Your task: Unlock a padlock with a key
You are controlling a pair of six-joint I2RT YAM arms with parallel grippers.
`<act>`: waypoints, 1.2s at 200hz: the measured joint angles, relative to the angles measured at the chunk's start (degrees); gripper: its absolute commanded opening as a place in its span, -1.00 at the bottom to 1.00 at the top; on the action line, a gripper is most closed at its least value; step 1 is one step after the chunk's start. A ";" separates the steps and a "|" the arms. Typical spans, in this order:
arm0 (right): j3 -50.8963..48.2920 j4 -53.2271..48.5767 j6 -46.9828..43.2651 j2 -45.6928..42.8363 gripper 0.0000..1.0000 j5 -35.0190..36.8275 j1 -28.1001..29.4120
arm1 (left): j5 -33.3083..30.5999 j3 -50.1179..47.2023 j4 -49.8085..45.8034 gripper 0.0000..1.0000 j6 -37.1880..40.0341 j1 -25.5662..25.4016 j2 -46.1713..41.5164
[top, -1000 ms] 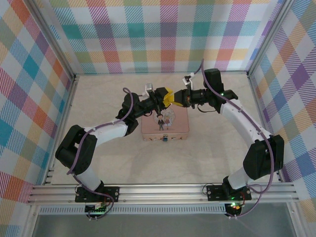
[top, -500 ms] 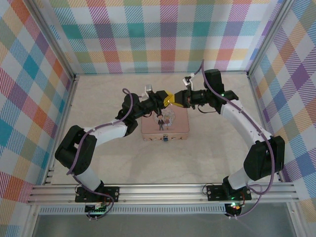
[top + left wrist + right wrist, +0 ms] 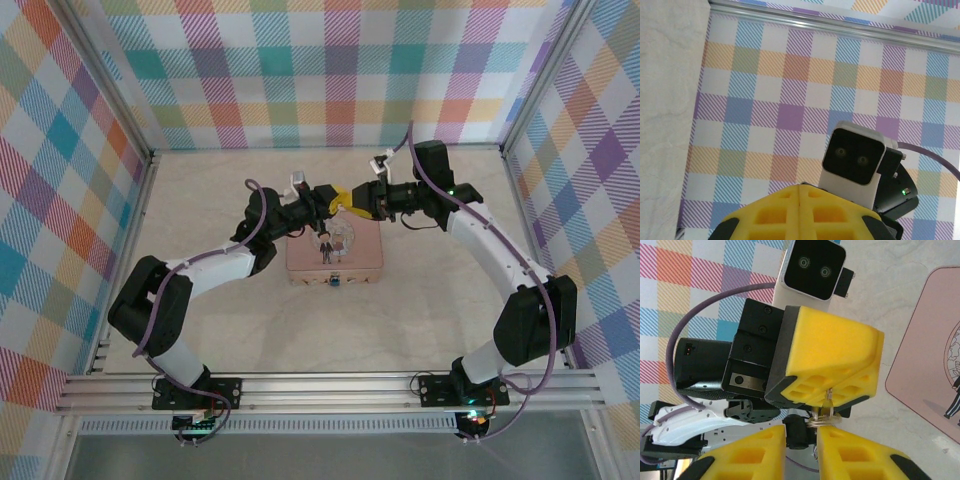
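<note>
Over the far edge of the pink tin (image 3: pixel 335 255) my two grippers meet tip to tip. The left gripper (image 3: pixel 831 390) is shut, its yellow pads (image 3: pixel 800 210) pressed flat together. A thin metal key (image 3: pixel 829 399) sticks out of their seam, with a wire ring (image 3: pixel 821 421) hanging from it. The right gripper (image 3: pixel 801 435) is open just below. Its right pad (image 3: pixel 865 455) touches the ring and its left pad stands apart. A tiny dark piece (image 3: pixel 335 281) sits at the middle of the tin's near edge; I cannot tell whether it is the padlock.
The tin (image 3: pixel 935 360) lies flat in the middle of the pale table (image 3: pixel 200 320), under both wrists. Checked walls (image 3: pixel 330 70) close in the back and sides, with metal rails at the floor edges. The right wrist's camera (image 3: pixel 855 157) faces the left gripper closely.
The left gripper's pads have closed onto the key. The right gripper, shut a second ago, has parted its fingers. Both arms stay over the tin's far edge.
</note>
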 measured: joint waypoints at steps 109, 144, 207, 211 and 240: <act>-6.23 -0.61 -3.13 -9.01 -0.21 5.99 -1.25 | -4.57 11.96 -42.29 -1.00 28.46 0.66 -11.65; -10.14 2.45 -3.91 -11.89 -0.23 8.04 -1.25 | -8.66 20.94 -57.27 -1.00 41.70 0.00 -12.85; -19.65 18.51 -0.28 -15.43 -0.01 12.72 -1.22 | -13.05 28.11 -68.50 -1.00 57.48 -1.81 -13.11; -20.41 19.82 0.13 -15.63 0.04 13.07 -1.22 | -13.27 28.28 -68.54 -1.00 58.03 -1.81 -13.11; -23.19 26.10 1.20 -16.17 0.22 16.02 -1.22 | -14.34 28.87 -68.11 -1.00 61.59 -1.99 -13.09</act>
